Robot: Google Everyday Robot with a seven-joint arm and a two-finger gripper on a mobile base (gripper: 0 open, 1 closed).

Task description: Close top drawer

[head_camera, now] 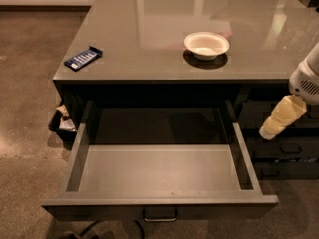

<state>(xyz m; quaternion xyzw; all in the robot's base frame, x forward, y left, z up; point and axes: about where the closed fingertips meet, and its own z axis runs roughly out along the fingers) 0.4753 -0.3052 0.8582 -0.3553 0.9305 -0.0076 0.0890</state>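
The top drawer [159, 173] stood pulled far out from under the worktop [149, 29]. Its lighter grey inside was bare, and its tall dark front was the part nearest the camera. The small metal pull [160, 214] sat at the centre of that front, low in the view.

The hand [269, 131] hung off the drawer's right side, just beyond its right wall and level with the back half of the open box. It pointed down and toward the drawer, in front of the slimmer drawers [289, 151] stacked to the drawer's right. It touched nothing. Whether it was spread or together could not be told.

The drawer's long axis ran left to right, but it slid front to back, toward the worktop. The face that had to be pushed therefore lay forward of the hand and to its left. From that spot the hand was beside the drawer, not in front of it. It would probably have had to come round the front right corner and reach the front panel near the pull before any push could send the drawer home.

Behind the drawer, a white bowl [207, 45] and a blue packet [83, 58] lay on the worktop, well clear of the drawer's path.
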